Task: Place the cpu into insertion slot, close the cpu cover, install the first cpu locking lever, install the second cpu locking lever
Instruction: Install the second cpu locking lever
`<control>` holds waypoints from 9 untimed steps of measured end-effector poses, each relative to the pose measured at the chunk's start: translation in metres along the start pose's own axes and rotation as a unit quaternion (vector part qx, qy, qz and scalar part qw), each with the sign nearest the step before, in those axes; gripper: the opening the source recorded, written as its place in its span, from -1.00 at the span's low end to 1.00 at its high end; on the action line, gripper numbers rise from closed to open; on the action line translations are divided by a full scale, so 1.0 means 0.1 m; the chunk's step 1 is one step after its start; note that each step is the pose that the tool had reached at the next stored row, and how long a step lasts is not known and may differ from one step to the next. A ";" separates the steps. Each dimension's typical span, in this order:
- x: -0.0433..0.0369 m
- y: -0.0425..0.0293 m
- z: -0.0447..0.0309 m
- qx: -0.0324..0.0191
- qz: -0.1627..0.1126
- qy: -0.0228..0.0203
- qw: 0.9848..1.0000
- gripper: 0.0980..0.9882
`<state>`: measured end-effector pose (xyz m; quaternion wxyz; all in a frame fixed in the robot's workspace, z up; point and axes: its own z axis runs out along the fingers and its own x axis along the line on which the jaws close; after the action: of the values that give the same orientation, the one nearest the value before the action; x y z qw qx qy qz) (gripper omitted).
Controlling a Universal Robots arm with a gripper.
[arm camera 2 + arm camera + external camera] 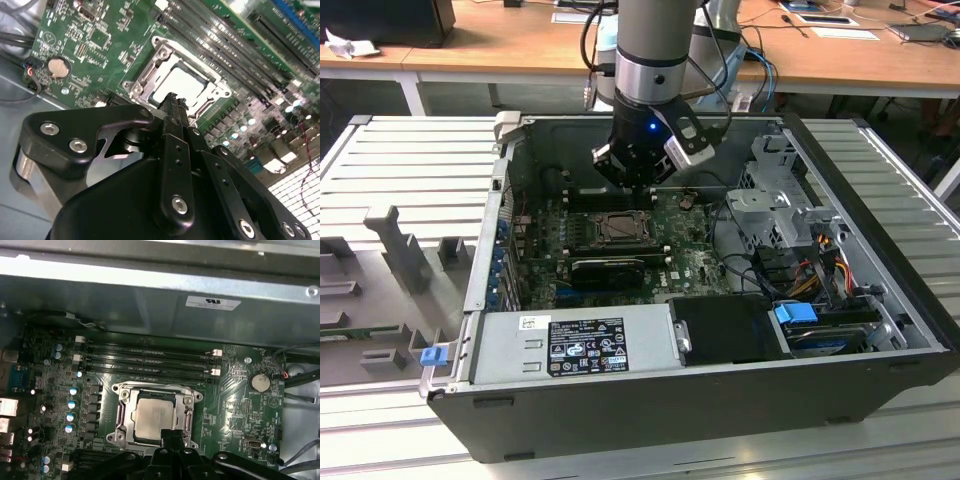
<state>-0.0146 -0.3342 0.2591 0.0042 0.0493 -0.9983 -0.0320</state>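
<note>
- Grey slatted table (410,160) carries an open computer case (880,400), seen whole in the exterior view; its far wall is partly hidden behind the arm.
- Green motherboard (690,265) lies flat in the case, partly covered by the power supply (575,345).
- Black gripper (633,178) hangs just above the insertion slot (153,417); in both wrist views its jaws appear closed together, holding nothing.
- Silvery cpu cover (188,415) frames the slot, lying flat; its near edge is hidden behind the jaw tips in the first wrist view.
- Seated in the slot, the cpu (155,419) shows its pale metal top; in the second wrist view glare washes it out (182,85).
- Locking levers lie along both sides of the cpu cover.
</note>
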 end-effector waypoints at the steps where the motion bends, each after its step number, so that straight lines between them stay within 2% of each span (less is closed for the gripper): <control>1: 0.002 -0.020 0.003 0.000 0.000 0.000 1.000 -0.98; 6: 0.005 -0.059 0.033 0.000 -0.002 0.001 1.000 -0.98; 9: 0.006 -0.068 0.049 0.000 -0.014 0.002 1.000 -0.98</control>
<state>-0.0146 -0.3407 0.2539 0.0053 0.0630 -0.9975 -0.0319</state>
